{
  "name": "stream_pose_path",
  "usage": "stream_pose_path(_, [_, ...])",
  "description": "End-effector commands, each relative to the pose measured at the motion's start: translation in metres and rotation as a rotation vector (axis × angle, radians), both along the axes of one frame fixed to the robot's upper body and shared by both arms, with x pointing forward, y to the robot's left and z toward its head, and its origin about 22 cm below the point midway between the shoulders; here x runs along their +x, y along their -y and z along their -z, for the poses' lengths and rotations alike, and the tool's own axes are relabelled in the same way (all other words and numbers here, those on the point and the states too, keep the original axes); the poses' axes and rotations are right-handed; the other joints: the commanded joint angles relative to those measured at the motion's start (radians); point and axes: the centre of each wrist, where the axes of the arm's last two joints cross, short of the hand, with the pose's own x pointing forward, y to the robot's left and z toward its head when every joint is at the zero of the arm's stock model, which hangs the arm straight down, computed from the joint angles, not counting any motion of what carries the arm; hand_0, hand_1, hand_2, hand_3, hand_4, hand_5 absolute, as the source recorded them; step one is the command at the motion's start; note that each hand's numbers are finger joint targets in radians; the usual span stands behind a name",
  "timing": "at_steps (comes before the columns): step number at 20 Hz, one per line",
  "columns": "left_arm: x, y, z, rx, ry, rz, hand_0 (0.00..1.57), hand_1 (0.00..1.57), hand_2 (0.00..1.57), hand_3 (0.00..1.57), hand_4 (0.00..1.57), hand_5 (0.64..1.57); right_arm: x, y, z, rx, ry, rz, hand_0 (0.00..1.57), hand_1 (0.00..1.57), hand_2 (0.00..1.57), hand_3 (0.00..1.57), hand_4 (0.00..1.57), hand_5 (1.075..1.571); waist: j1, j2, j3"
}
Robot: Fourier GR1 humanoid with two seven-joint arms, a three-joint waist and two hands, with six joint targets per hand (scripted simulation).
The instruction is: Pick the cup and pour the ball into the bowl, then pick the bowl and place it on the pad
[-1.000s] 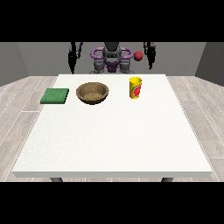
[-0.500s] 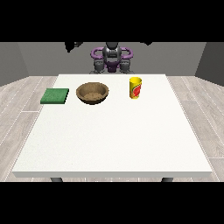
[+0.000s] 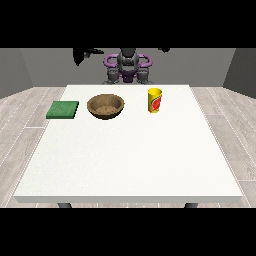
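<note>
White tabletop (image 3: pixel 130 160) carries a yellow cup (image 3: pixel 155 100) standing upright near the far edge, a brown wooden bowl (image 3: pixel 106 106) well apart beside it, then a green pad (image 3: pixel 63 109). Raised high, the robot hand at the view's left (image 3: pixel 86 52) and the one at the view's right (image 3: pixel 164 49) are cut off; whether either is open or closed I cannot tell

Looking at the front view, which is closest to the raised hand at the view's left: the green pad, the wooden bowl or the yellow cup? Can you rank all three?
From the hand at the view's left, raised above the table's far edge:
1. Bowl, left of the middle of the far side, and pad, at the view's left, are too close to call.
2. Cup, right of the bowl, is plainly farthest.
</note>
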Motion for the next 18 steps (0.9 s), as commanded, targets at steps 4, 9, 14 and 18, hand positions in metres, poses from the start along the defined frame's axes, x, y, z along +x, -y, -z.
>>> stream_pose_path(4, [0.042, 0.001, -0.019, 0.081, 0.163, -0.013, 0.0, 0.0, 0.0, 0.0, 0.0, 1.335, 0.039, 0.001, -0.013, 0.0, 0.138, -0.042, 0.0, 0.0, 0.0, 0.0, 0.0, 1.566, -0.017, 0.198, -0.0006])
stream_pose_path(9, [0.072, -0.037, 0.007, 0.143, 0.191, -0.116, 0.0, 0.0, 0.0, 0.0, 0.0, 1.254, 0.048, -0.003, -0.025, -0.012, 0.207, -0.105, 0.0, 0.0, 0.0, 0.0, 0.0, 1.559, -0.08, 0.285, -0.0011])
stream_pose_path(14, [0.095, -0.064, 0.003, 0.152, 0.231, -0.115, 0.0, 0.0, 0.0, 0.0, 0.0, 1.257, 0.068, 0.032, -0.034, -0.022, 0.249, -0.073, 0.0, 0.0, 0.0, 0.0, 0.0, 1.56, -0.073, 0.341, -0.0011])
stream_pose_path(18, [0.098, -0.032, 0.041, 0.164, 0.195, -0.108, 0.0, 0.0, 0.0, 0.0, 0.0, 1.259, 0.07, 0.037, -0.025, -0.026, 0.227, -0.099, 0.0, 0.0, 0.0, 0.0, 0.0, 1.562, -0.095, 0.303, -0.0011])
